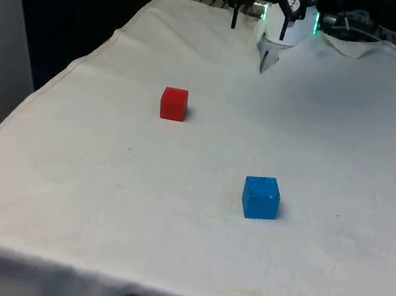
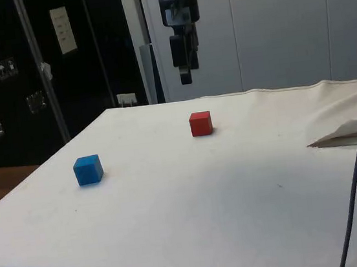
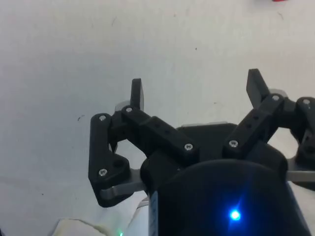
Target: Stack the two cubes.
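While the gripper hangs open above bare cloth, the red cube and blue cube lie well apart from it.

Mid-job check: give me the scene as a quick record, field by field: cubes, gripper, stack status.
red cube: on the white cloth, alone, nothing on top
blue cube: on the cloth, apart from the red cube, nearer the front camera
gripper: open, empty, raised above the table's far part
stack: not begun; both cubes lie separate
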Robot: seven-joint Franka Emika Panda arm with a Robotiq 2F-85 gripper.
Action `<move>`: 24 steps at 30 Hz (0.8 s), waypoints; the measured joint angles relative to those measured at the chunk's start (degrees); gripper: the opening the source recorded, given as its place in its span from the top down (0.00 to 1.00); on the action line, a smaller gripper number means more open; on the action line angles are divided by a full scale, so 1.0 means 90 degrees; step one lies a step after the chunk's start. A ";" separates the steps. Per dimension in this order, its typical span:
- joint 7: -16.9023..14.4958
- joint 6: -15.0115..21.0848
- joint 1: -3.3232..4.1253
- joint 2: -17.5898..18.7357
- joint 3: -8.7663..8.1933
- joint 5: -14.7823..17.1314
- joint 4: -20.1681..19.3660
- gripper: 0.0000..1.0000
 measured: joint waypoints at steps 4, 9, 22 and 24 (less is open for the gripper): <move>-0.0178 0.0064 -0.0006 0.0306 -0.0159 0.0000 0.0178 0.00; -0.0293 0.0095 -0.0006 0.0535 -0.0248 0.0000 0.0318 0.00; -0.0866 0.0229 -0.0013 0.1222 -0.0700 0.0000 0.0738 0.00; -0.0949 0.0248 -0.0013 0.1280 -0.0764 0.0000 0.0770 0.00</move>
